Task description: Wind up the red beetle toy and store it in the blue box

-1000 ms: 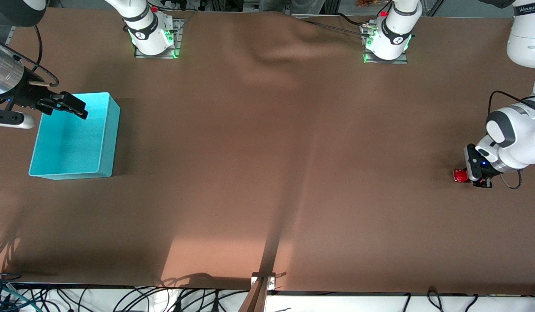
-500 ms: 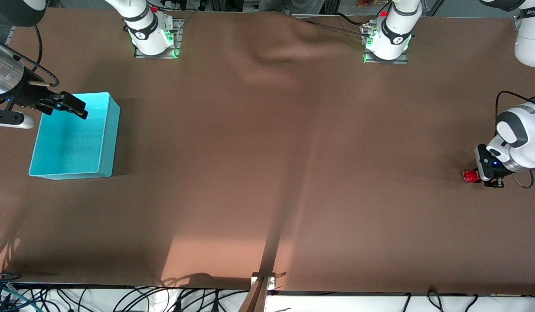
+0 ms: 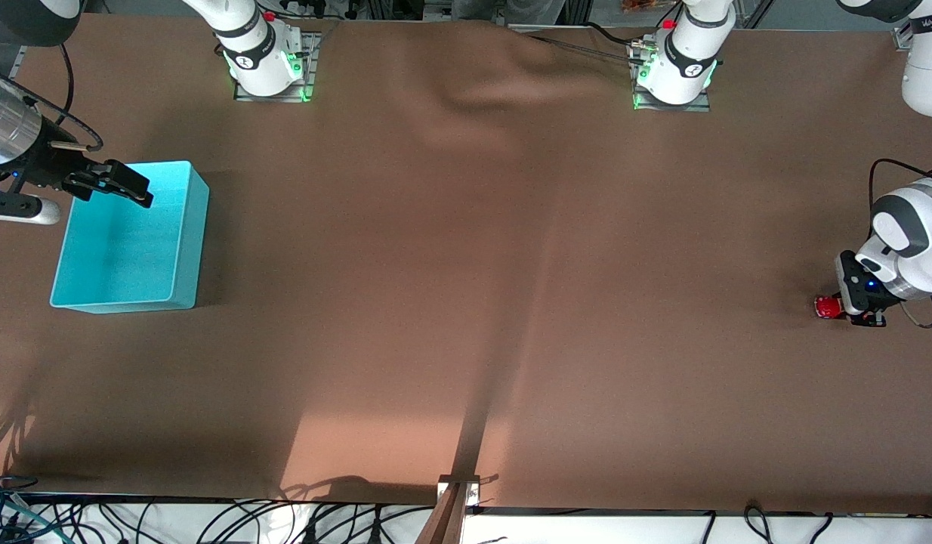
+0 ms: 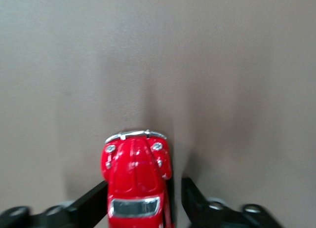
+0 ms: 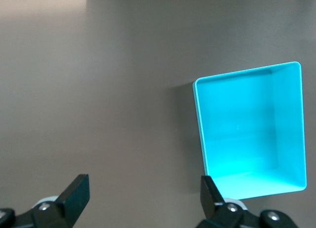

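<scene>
I'm opening the left pincer (image 4: 143, 201) around the red beetle toy (image 4: 137, 176), wheels on the table (image 3: 466, 302) at the left arm's end. Right pincer (image 3: 126, 187) waits, fingers apart, over the blue box (image 3: 175, 264).

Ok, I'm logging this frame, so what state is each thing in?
Toy: upright on the table at the left arm's end, between the fingers, one touching.
Box: open-topped, empty, on the table at the right arm's end.
Left gripper: low at the table, around the toy.
Right gripper: open, waiting over the box's rim.
</scene>
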You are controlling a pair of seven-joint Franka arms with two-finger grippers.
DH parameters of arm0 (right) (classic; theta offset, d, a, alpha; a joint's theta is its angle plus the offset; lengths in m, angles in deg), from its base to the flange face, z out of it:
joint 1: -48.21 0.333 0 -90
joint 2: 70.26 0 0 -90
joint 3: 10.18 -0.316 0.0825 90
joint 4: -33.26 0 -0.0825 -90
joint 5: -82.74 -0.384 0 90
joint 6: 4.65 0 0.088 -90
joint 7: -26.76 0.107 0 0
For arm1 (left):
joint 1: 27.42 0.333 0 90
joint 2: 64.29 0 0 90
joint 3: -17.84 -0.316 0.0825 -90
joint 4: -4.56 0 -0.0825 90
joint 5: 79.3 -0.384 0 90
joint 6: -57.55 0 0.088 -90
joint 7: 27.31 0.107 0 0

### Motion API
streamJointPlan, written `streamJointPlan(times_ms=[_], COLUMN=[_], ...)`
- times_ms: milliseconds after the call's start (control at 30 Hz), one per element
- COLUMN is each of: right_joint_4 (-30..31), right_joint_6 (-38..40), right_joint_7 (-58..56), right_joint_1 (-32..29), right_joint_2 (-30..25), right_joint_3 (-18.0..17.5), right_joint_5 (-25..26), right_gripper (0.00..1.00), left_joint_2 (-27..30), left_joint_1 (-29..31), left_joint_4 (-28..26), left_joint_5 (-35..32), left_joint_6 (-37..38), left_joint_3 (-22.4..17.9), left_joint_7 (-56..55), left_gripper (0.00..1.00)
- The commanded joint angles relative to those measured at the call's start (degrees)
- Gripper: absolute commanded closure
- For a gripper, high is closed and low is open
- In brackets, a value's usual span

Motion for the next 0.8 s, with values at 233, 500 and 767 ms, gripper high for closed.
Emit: streamJointPlan(times_ms=[233, 500, 767], right_joint_4=[-1.24, -1.15, -1.15], right_joint_6=[0.88, 0.88, 0.88], right_joint_7=[-0.70, -0.70, -0.71], right_joint_1=[-0.20, -0.12, -0.12], right_joint_2=[0.29, 0.29, 0.29], right_joint_3=[0.02, 0.02, 0.02], right_joint_5=[-1.02, -1.02, -1.02], right_gripper=[0.00, 0.00, 0.00], left_joint_2=[-1.01, -1.01, -1.01], left_joint_1=[-0.37, -0.81, -1.33], left_joint_4=[5.05, 6.11, 7.69], left_joint_5=[-1.37, -1.37, -1.46], left_joint_6=[7.93, 8.90, 8.99], left_joint_3=[0.22, 0.31, 0.22], left_joint_7=[1.13, 1.39, 1.48], left_gripper=[0.00, 0.00, 0.00])
